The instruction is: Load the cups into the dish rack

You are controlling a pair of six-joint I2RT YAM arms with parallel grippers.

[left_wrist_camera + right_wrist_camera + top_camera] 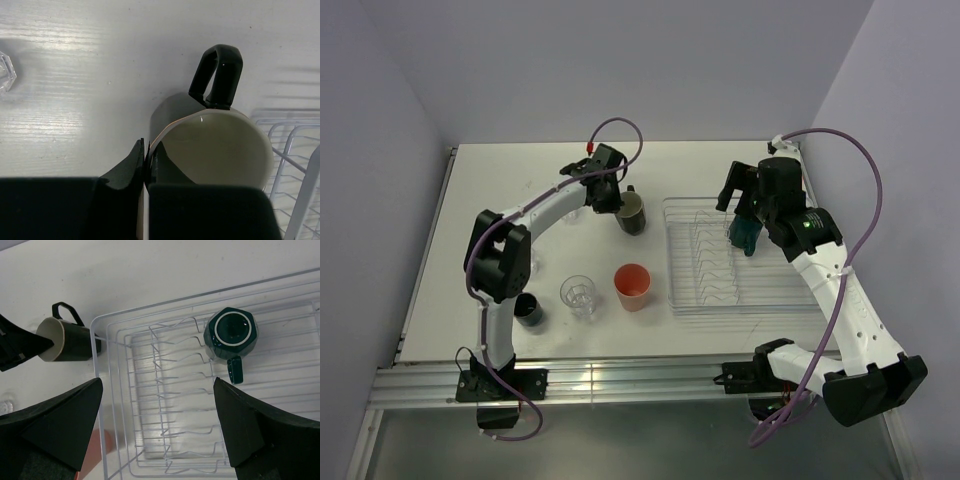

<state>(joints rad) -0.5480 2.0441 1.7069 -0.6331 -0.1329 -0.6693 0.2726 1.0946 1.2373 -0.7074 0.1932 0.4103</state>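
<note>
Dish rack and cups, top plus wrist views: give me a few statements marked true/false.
1. The green mug is in the rack. True.
2. The right gripper is shut on the green mug. False: it is open, with its fingers wide apart above the rack.
3. The left gripper pinches the rim of the cream-lined mug. True.
4. The orange cup is in the rack. False: it stands on the table, outside the rack.
</note>
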